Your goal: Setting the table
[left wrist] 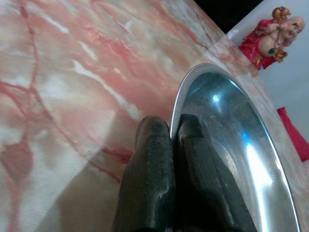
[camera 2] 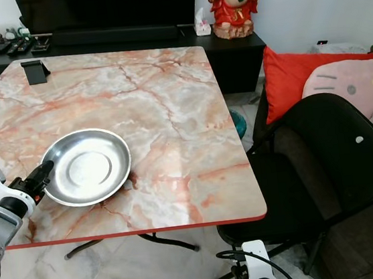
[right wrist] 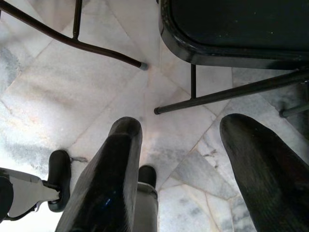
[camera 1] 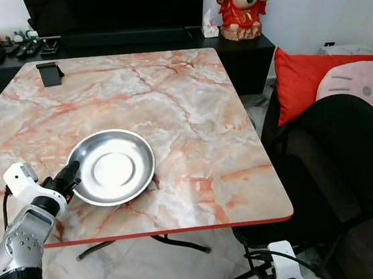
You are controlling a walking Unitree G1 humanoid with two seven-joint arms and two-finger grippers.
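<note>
1. Left gripper (camera 1: 74, 174): pinched shut on the rim of the bowl (camera 1: 112, 167), one finger (left wrist: 150, 159) outside the rim and one finger inside. Held by the edge like this, likely because a shiny metal bowl is too wide to grab any other way.
2. Grabbed at about 9 o'clock on the bowl, the side nearest the left arm. Easy reach, no stretch across the table (camera 1: 188, 99).
3. Held tilted, low at the pink marble table, toward 7 o'clock of the tabletop, near the front edge. Open side up, nothing inside. Probably being put close to the edge so a person in a seat can reach it.
4. Not clear whether resting fully on the table or lifted a tiny bit; a small dark shadow shows under the right side.
5. Right gripper (right wrist: 193, 159): hangs low beside the black chair (camera 1: 350, 154), fingers wide apart, nothing between them, pointed at the white floor (right wrist: 58, 72). Idle, kept out of the way.
6. Chair stands at 3 o'clock of the table, with a red pillow (camera 1: 314, 78) behind it.
7. Small black stand (camera 1: 49, 73) at 11 o'clock, far from the bowl. Red statue (camera 1: 243, 4) on the dark shelf past the table at 1 o'clock.
8. Best guess: bowl nearly in place, letting go comes soon.
</note>
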